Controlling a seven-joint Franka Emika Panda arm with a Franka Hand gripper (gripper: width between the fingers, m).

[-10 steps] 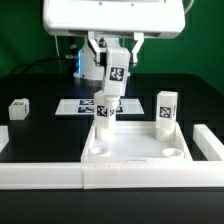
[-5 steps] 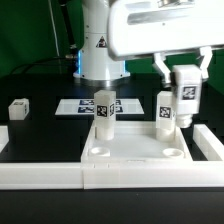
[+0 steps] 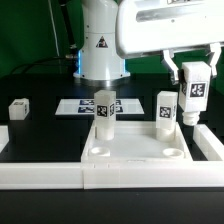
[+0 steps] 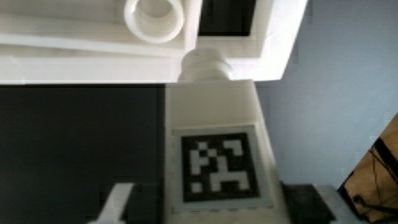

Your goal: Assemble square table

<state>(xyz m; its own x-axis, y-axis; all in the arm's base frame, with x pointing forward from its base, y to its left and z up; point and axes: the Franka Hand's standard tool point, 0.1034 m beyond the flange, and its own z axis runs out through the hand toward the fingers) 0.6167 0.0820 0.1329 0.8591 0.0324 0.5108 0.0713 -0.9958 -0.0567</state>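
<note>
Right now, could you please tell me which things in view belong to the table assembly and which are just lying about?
Job: tabletop slab; one standing leg; another standing leg; gripped leg in the gripper; loose leg.
Lying about: marker board; border rail.

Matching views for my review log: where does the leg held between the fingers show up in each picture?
Exterior view: the held leg hangs at the exterior view's right, above the table, tag facing the camera.
Wrist view: the held leg fills the middle, with the fingers on either side of it.
Shared landmark: the square tabletop with its round corner sockets.
</note>
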